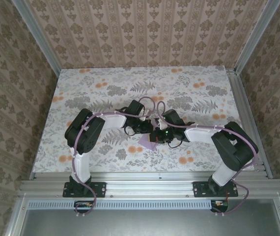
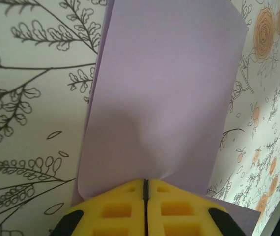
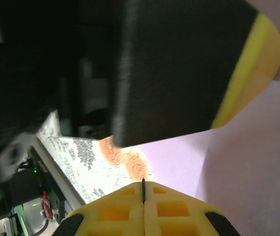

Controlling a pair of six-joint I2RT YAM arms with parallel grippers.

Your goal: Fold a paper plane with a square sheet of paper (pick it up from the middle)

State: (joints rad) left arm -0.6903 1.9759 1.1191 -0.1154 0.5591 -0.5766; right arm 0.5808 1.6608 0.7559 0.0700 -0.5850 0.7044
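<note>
The sheet [image 2: 164, 88], folded over, sits at the near middle of the desk [image 2: 22, 98], its edge pinched in my left gripper [image 2: 145, 189] to hold the fold, my right gripper [image 3: 143, 189] pressed together beside it, likely to crease.

**Lilac sheet, doubled over and pinched at one edge**

We see a thin pale lilac sheet of paper [image 2: 164, 98], plain and unprinted, its far corner rounded where it curls. It lies doubled: a second layer peeks out along its left side and again at the lower right. The upper layer bows up off the table [image 1: 189, 83] and puckers to a point where the closed left gripper [image 2: 145, 189] pinches its near edge. From above, we find the sheet [image 1: 147, 143] near the table's middle, a little toward the near side, mostly covered. In the right wrist view the sheet [image 3: 248, 162] spreads smooth across the right side.
</note>
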